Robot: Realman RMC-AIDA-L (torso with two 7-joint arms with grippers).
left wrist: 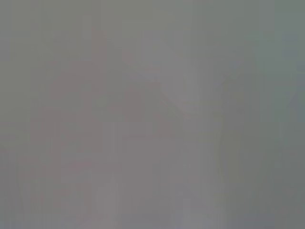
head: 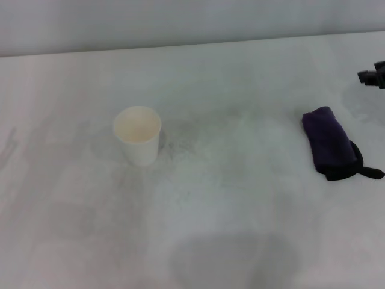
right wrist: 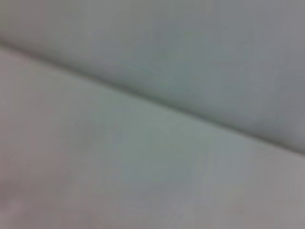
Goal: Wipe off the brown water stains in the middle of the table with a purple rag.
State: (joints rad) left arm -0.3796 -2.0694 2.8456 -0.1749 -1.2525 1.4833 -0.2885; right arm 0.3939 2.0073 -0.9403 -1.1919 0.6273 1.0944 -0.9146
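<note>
Head view: right gripper barely visible, opening unclear; purple rag lies apart.

Head view looks down at table; both wrist views show blank surfaces.

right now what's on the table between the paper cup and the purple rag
Nothing solid: in the head view only white table with faint grey smudges lies between paper cup and purple rag.

A pale, bare stretch of desk meets a grey wall along a soft dark line running slantwise across the view; nothing else is discernible.
</note>
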